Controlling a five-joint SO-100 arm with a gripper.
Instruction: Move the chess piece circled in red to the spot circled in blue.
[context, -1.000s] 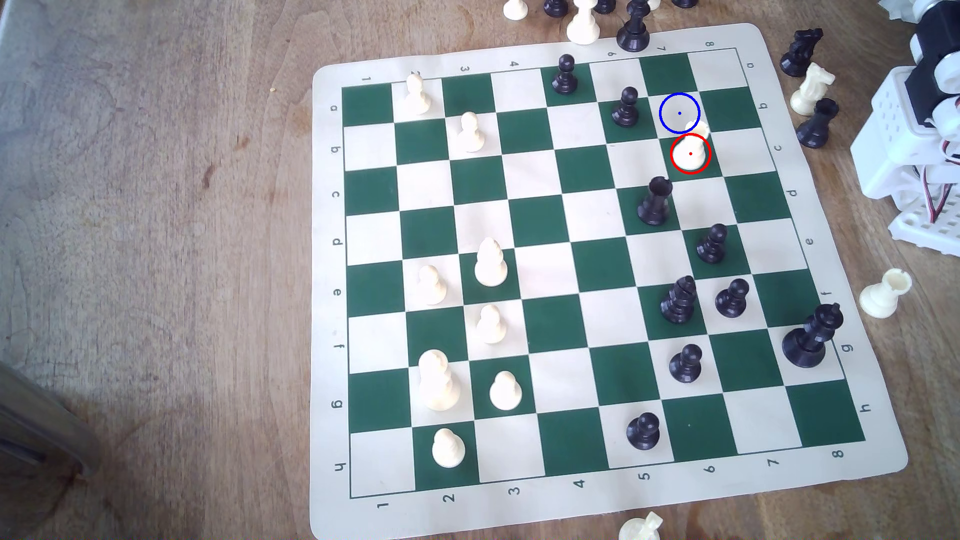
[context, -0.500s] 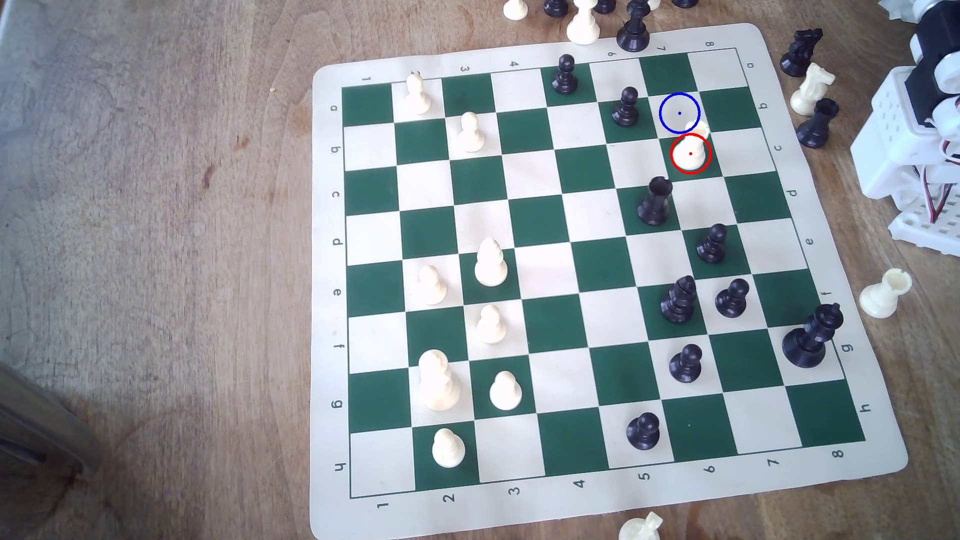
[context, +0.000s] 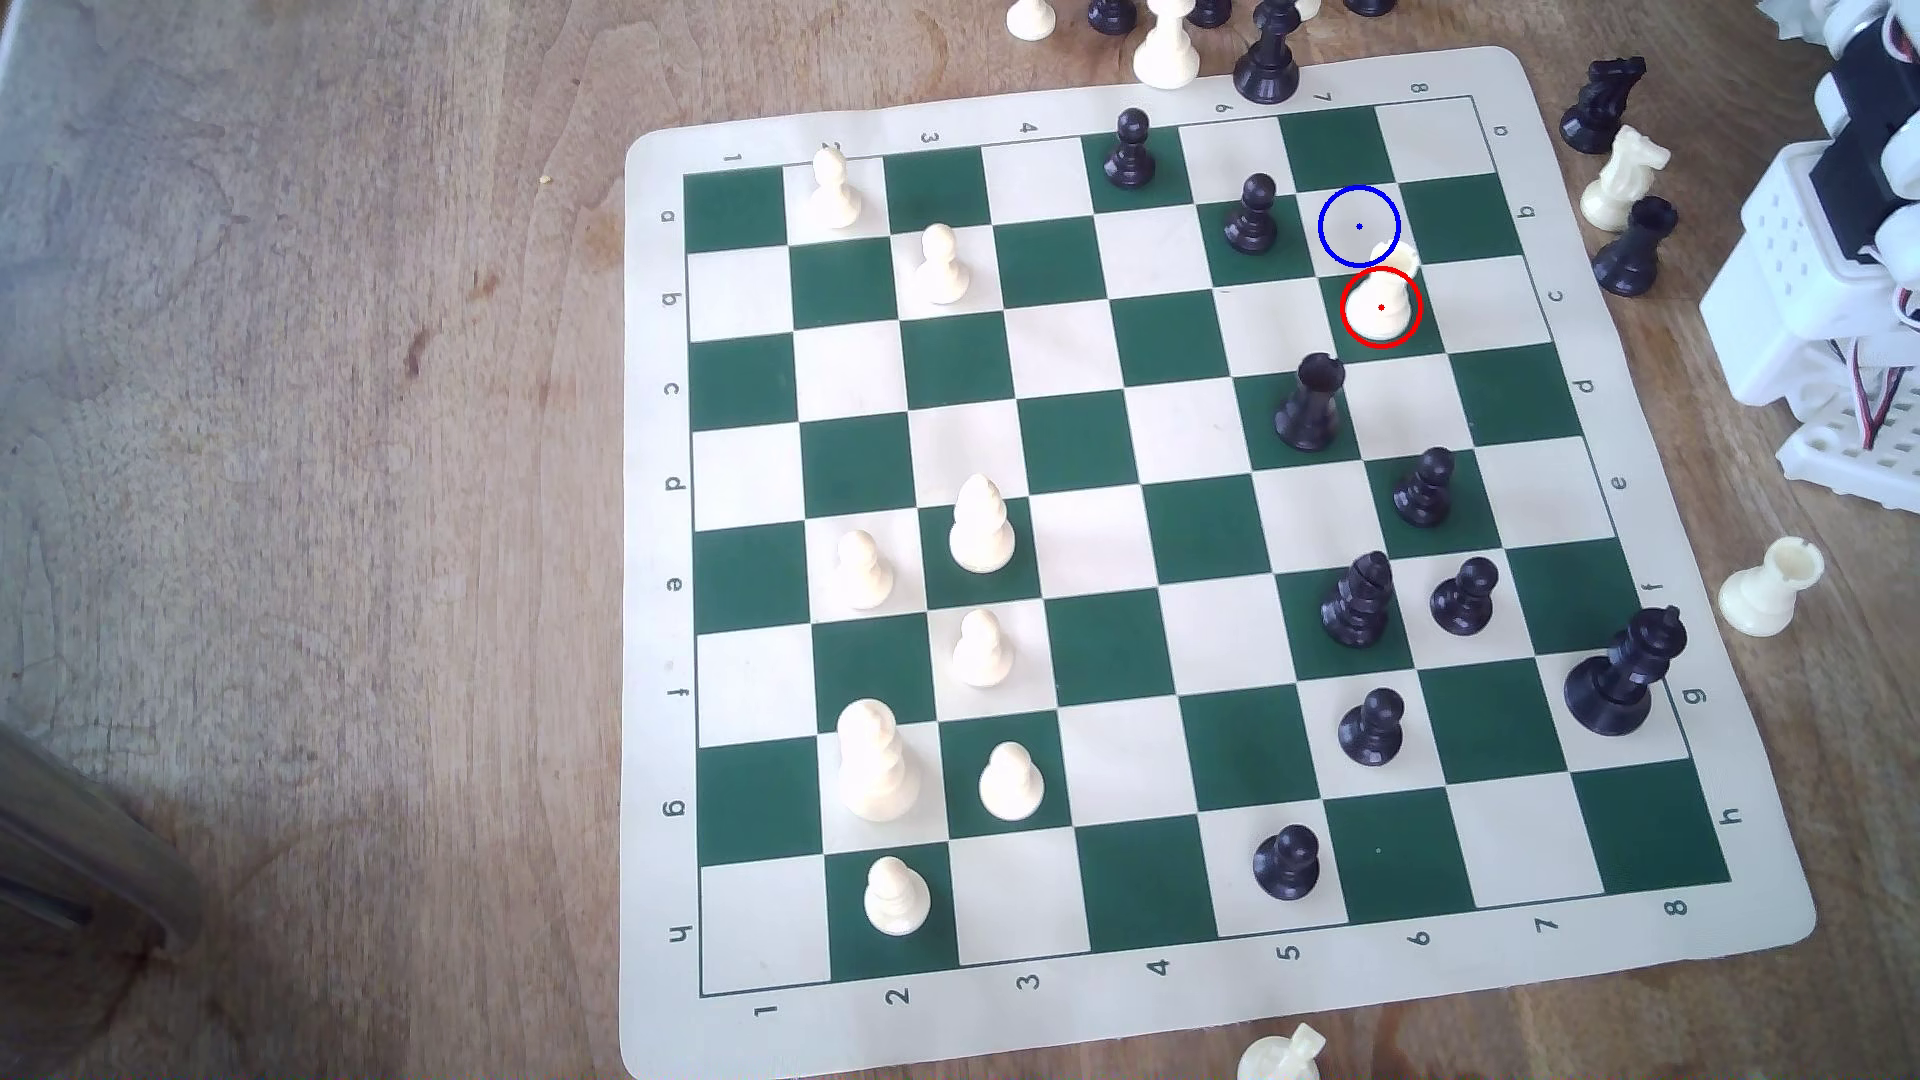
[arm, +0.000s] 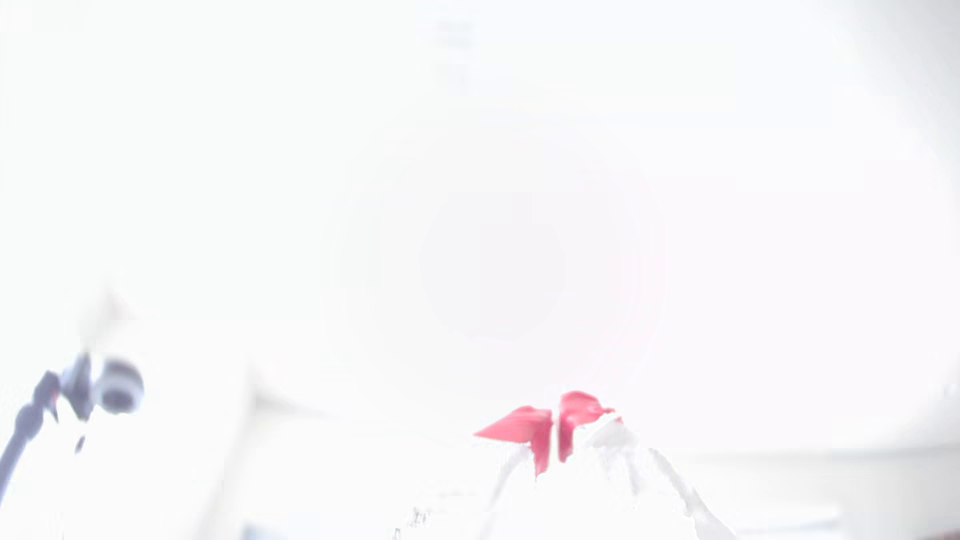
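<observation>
One change: the arm (context: 1849, 208) at the exterior view's right has shifted slightly; the rook (context: 1382, 301) stays off the blue spot (context: 1359, 225). Gripper (arm: 555, 431) opening: none, fully shut.

1 board (context: 1081, 447) is counted, with 9 cream pcs (context: 980, 524) and 9 black pcs (context: 1371, 727) on it. Off it, at least 5 cream and 6 black are seen, some cut off. 1 red ring (context: 1343, 312) and 1 blue ring (context: 1322, 226) are marked.
</observation>
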